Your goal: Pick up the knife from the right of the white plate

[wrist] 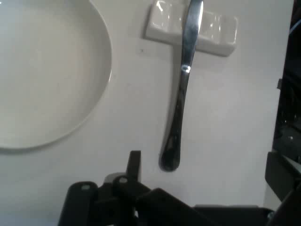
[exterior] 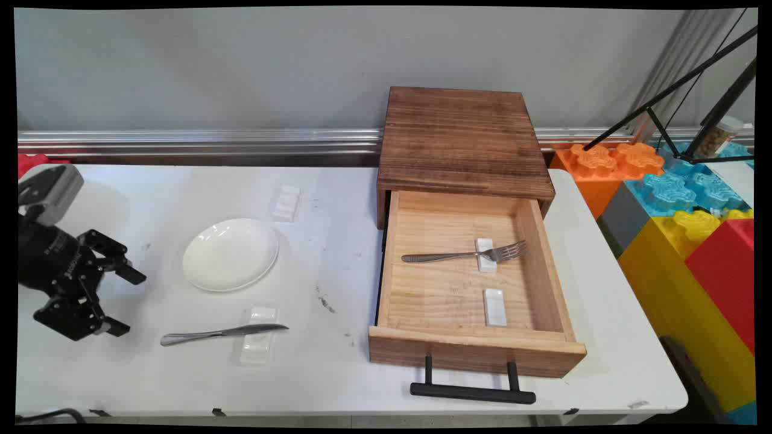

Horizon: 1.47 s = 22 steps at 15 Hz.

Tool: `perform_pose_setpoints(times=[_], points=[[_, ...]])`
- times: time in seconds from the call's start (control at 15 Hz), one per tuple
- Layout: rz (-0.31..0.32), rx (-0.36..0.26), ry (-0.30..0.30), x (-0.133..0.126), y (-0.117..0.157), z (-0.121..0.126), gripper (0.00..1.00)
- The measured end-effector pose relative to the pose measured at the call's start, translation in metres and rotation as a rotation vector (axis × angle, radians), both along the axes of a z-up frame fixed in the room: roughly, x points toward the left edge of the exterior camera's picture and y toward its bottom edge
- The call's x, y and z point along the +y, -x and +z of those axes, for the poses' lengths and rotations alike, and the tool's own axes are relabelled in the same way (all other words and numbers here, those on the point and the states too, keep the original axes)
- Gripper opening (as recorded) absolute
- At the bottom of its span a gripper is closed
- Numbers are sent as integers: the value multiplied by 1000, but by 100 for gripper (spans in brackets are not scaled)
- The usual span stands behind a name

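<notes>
Drawer handle (exterior: 472,392) nearest the camera, drawer (exterior: 470,283) standing pulled out. Gripper (exterior: 111,299) hovering with fingers spread wide, holding nothing, near knife (exterior: 223,333), which is lying across a white rest (exterior: 258,340) below the plate (exterior: 230,254). Knife looking stiff, slick; handle likely best grip.

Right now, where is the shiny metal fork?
In the main view, the shiny metal fork lies inside the open wooden drawer on the table's right side, its neck propped on a small white rest.

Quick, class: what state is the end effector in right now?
End effector: open, holding nothing, beside the knife handle.
</notes>
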<state>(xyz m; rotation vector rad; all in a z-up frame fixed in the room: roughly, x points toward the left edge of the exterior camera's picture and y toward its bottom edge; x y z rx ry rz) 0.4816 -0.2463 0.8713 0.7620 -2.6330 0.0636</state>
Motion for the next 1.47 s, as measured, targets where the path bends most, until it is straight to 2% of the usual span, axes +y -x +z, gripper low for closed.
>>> perform_pose_setpoints(times=[0.6, 1.13, 1.47], points=[[-68, 72, 30, 2, 1, -50, 100], [-111, 94, 94, -4, 19, -94, 100], [-130, 106, 116, -8, 26, -108, 100]])
